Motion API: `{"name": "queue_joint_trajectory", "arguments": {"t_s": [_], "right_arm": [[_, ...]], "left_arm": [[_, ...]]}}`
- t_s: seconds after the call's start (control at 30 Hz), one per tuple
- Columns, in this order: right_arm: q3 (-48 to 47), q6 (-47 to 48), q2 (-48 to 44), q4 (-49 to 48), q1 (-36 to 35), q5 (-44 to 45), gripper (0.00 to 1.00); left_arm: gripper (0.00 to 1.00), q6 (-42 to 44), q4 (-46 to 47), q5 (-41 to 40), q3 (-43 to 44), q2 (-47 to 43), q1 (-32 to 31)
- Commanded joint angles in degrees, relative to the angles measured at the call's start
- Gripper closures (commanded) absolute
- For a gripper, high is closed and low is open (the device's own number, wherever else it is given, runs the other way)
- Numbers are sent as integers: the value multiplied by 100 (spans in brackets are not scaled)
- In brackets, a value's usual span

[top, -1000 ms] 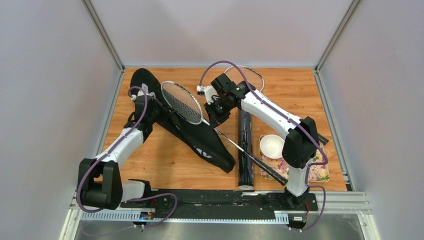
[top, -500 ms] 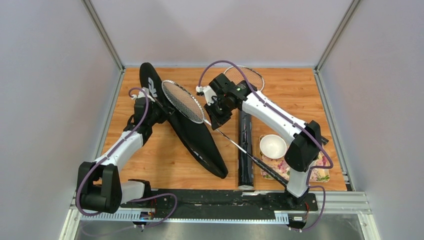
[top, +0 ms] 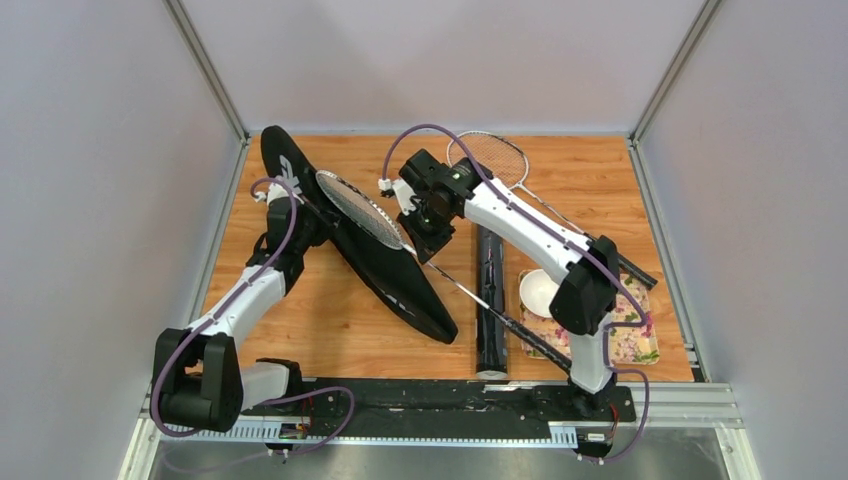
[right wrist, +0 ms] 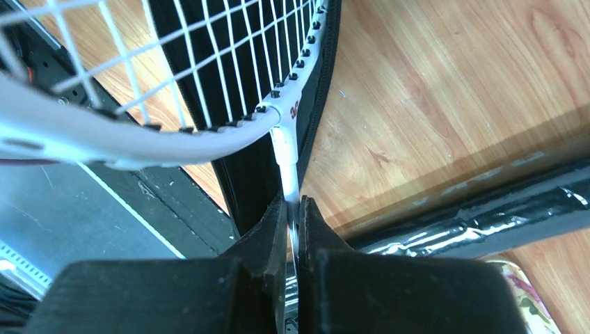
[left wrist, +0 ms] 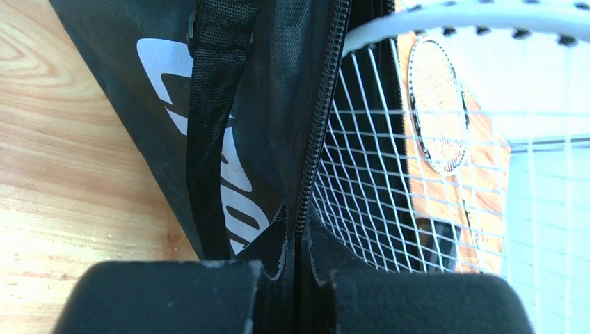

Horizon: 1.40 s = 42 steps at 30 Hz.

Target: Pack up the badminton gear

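The black racket bag (top: pixel 385 265) lies slanted on the left half of the table. My left gripper (top: pixel 300 218) is shut on the bag's zipper edge (left wrist: pixel 316 139) and holds the side up. My right gripper (top: pixel 422 232) is shut on the thin shaft (right wrist: pixel 285 153) of a silver racket. That racket's strung head (top: pixel 358 208) sits at the bag's opening, and its black handle (top: pixel 545 343) trails toward the near right. A second racket (top: pixel 487 155) lies at the back. The long dark tube (top: pixel 490 300) lies under the held racket's shaft.
A small white bowl (top: pixel 535 290) rests on a flower-patterned tray (top: pixel 632 342) at the near right, partly behind my right arm. The second racket's handle (top: pixel 632 272) reaches toward the tray. Grey walls close in the table on three sides.
The left gripper has barely moved and still holds the bag. The right gripper has barely moved the racket, so its head still lies over the bag's opening.
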State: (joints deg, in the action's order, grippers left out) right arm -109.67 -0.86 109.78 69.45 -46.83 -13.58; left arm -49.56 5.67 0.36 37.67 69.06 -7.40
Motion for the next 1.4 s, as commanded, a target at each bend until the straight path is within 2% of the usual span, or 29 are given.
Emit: {"name": "queue_joint_trajectory", "arguments": {"t_s": [0.0,0.17,0.53,0.8,0.93,1.0,1.07,1.2,1.23,1.37], "right_arm": [[-950,-371,640,842,-72,-117,100],[-1442,-581,1238,754,-81,-153,100],[-3480,-836,2459,921,7,-557,100],[-3254,-1056,2548,52,25,-541,100],[-3237,-907,2602,96,25,-277,100],[-2931,-985,2470,-437,25,-425,100],[-3042,-1134,2504,-677,33,-487,100],[-3403,-1740,2628,-1475,139,-750,100],[-3360,-2064,2619,-1644,156,-812,100],[-3071,-2251,2514,-2592,253,-1190,100]], "left_arm": [[100,-10,864,85,-154,-235,2],[100,192,953,219,-119,-270,-25],[100,403,962,333,-278,-323,-306],[100,403,954,386,-340,-481,-745],[100,517,848,236,-339,-595,-737],[100,334,830,306,-357,-586,-745],[100,202,874,500,-427,-578,-789],[100,245,672,369,-488,-674,-1035],[100,210,629,368,-532,-692,-1062],[100,131,172,535,-401,-701,-1079]]}}
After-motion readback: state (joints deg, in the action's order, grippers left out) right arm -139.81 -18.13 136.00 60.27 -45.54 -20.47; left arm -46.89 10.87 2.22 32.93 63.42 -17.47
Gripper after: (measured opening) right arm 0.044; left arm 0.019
